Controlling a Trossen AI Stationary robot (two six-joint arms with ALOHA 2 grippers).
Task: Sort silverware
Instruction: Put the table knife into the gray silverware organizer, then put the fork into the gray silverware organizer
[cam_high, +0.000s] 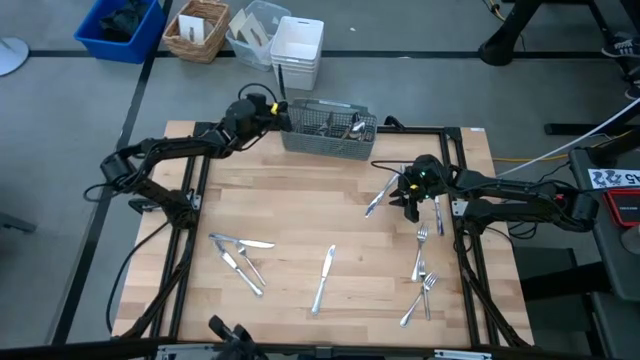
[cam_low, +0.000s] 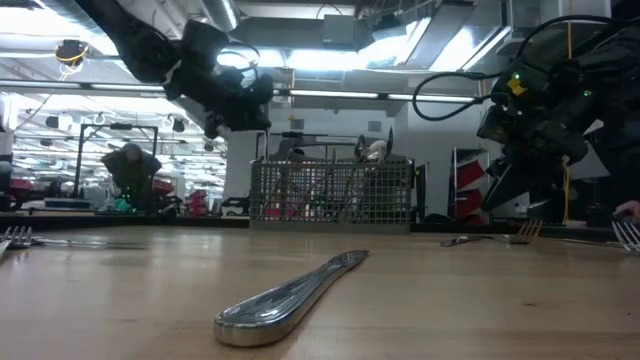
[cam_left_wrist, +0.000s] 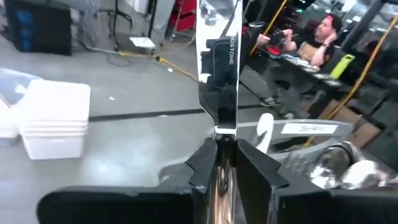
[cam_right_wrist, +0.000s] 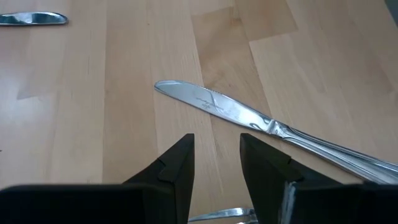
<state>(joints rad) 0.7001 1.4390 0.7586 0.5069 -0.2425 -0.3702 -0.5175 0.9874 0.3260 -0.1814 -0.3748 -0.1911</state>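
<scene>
The silverware lies scattered on the wooden table (cam_high: 300, 200): knives at the near left (cam_high: 240, 258), one knife at the middle (cam_high: 323, 278), and forks at the right (cam_high: 422, 268). A grey wire-mesh caddy (cam_high: 328, 127) at the far edge holds spoons (cam_left_wrist: 348, 168). My left gripper (cam_left_wrist: 225, 146) is beside the caddy's left end (cam_high: 278, 108) and is shut on a table knife (cam_left_wrist: 219, 74). My right gripper (cam_right_wrist: 216, 146) stands open low over the right side of the table (cam_high: 410, 195). Another knife (cam_right_wrist: 249, 115) lies flat just beyond its fingertips. My left gripper pinches the knife between its two fingers at the base of the blade (cam_left_wrist: 225, 127). The handle shows between the fingers. The fingers come nearly level from the table's left, and the blade sticks out past them. The knife is lifted clear of the table.
White bins (cam_high: 297, 50), a wicker basket (cam_high: 197, 30) and a blue bin (cam_high: 120, 25) stand on the floor beyond the far edge. A knife (cam_low: 290, 295) lies close to the near edge. People sit in the room behind. Bare wood lies mid-table between the arms.
</scene>
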